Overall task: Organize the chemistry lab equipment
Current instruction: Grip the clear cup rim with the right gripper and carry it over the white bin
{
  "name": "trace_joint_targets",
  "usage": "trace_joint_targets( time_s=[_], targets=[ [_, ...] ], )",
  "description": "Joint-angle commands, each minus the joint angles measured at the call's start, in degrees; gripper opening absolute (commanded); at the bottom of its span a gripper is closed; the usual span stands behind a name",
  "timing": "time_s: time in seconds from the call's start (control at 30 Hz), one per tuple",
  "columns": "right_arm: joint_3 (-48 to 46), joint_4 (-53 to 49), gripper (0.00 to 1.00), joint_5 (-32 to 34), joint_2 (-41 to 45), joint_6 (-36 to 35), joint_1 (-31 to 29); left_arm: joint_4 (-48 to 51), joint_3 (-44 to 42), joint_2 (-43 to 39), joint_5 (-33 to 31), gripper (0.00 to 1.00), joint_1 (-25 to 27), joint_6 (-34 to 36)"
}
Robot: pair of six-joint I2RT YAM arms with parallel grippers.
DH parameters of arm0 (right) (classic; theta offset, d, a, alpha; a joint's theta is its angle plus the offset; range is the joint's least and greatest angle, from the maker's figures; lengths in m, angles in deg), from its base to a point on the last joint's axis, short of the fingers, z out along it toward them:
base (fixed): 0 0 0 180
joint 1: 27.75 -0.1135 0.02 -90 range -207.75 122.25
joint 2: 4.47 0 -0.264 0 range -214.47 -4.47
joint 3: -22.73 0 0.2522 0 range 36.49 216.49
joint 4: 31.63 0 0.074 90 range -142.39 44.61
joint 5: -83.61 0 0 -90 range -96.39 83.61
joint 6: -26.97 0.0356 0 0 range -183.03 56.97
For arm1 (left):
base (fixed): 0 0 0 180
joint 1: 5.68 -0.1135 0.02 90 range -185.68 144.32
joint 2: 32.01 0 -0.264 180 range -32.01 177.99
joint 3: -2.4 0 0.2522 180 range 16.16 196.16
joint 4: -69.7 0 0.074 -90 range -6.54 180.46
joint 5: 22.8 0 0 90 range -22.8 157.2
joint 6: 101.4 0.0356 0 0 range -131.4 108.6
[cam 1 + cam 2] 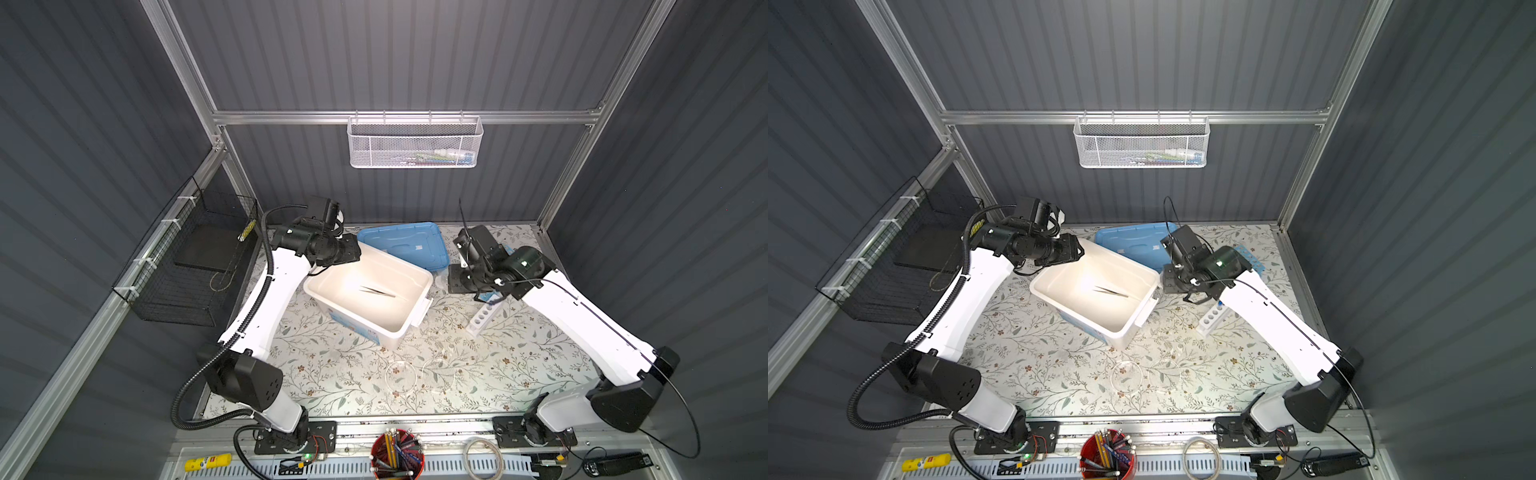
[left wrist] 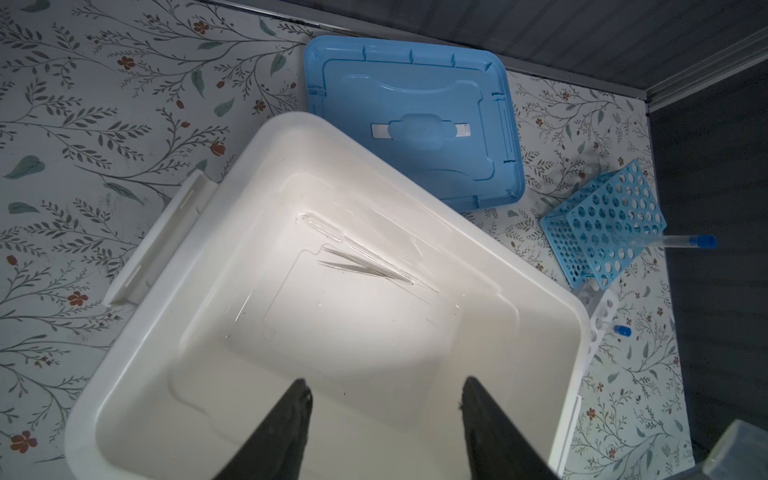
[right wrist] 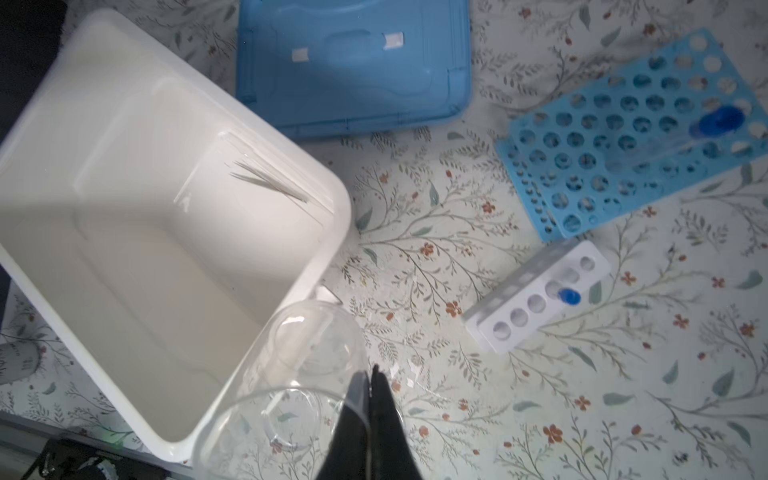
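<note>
My right gripper [image 3: 371, 374] is shut on the wall of a clear glass beaker [image 3: 303, 353], held beside the white bin [image 3: 328, 257]. Dark tweezers [image 2: 365, 268] and a clear pipette [image 2: 332, 232] lie inside the bin [image 1: 357, 328]. Over the bin's far-left corner, my left gripper [image 2: 384, 395] stands open and empty. Two round glass dishes [image 1: 401, 376] [image 1: 440, 374] rest on the mat in front. One blue-capped test tube [image 3: 719, 120] sits in the blue rack [image 3: 623, 137], and another [image 3: 569, 296] in the white rack [image 3: 536, 299].
The bin's blue lid [image 1: 403, 245] lies flat behind it. A white mesh basket [image 1: 415, 143] hangs on the back wall and a black wire basket [image 1: 191, 257] on the left wall. A red cup of pencils [image 1: 397, 455] and a yellow tube [image 1: 208, 462] sit at the front edge.
</note>
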Motion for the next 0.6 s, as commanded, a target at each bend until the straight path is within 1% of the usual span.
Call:
trace_joint_targets(
  time_s=[0.0, 0.13, 0.23, 0.3, 0.43, 0.57],
  targets=[
    [8.9, -0.1, 0.0, -5.7, -8.5, -8.2, 2.0, 0.7, 2.6, 2.0, 0.7, 0.6, -1.2, -2.3],
    [24.1, -2.1, 0.0, -11.7, -20.9, -13.4, 3.4, -2.0, 4.5, 4.3, -2.2, 0.6, -1.7, -5.5],
    [35.1, -5.1, 0.0, -14.6, -29.2, -16.2, 3.4, -2.0, 6.7, 7.2, -3.3, 0.6, -2.2, -6.1],
    [40.1, -6.2, 0.0, -15.4, -33.1, -17.0, 3.3, -0.8, 9.2, 9.6, -2.8, 0.6, -2.6, -6.0],
    [45.5, -7.3, 0.0, -16.7, -37.8, -18.4, 2.9, -0.3, 11.3, 11.6, -1.9, 0.59, -2.7, -4.4],
    [48.5, -8.4, 0.0, -17.7, -40.8, -19.3, 2.0, -1.8, 8.3, 10.3, -3.3, 0.59, -3.4, -3.1]
  ],
)
